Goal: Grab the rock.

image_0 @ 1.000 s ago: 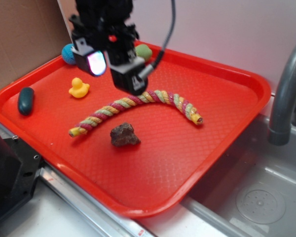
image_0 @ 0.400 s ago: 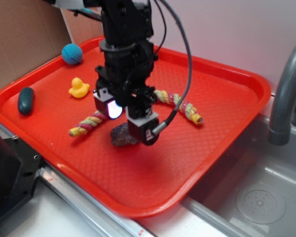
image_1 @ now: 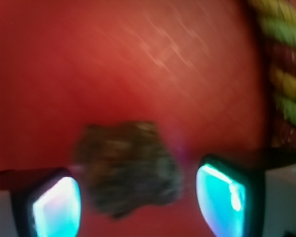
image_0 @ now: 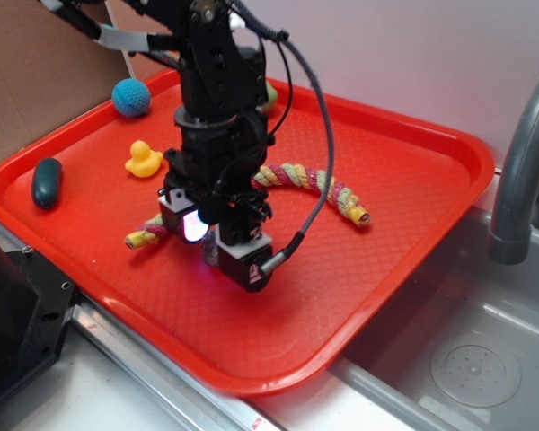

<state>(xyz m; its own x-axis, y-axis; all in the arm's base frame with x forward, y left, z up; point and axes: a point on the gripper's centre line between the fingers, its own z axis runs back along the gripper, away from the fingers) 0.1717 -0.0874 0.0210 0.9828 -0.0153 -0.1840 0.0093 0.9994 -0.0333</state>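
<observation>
The claw [image_1: 140,197] hangs low over the red tray [image_0: 413,153], and its two glowing fingers [image_1: 222,197] stand apart, one on each side of the rock [image_1: 128,168]. The rock lies on the tray between them, and the left finger looks very near it or touching. The picture is too blurry to be sure. From the side, the arm hides almost all of the rock. A colourful rope [image_0: 314,180] curves just behind the claw. A yellow duck [image_0: 144,159], a blue ball [image_0: 130,97] and a dark teal oval [image_0: 46,182] sit farther back. No writing can be read anywhere.
</observation>
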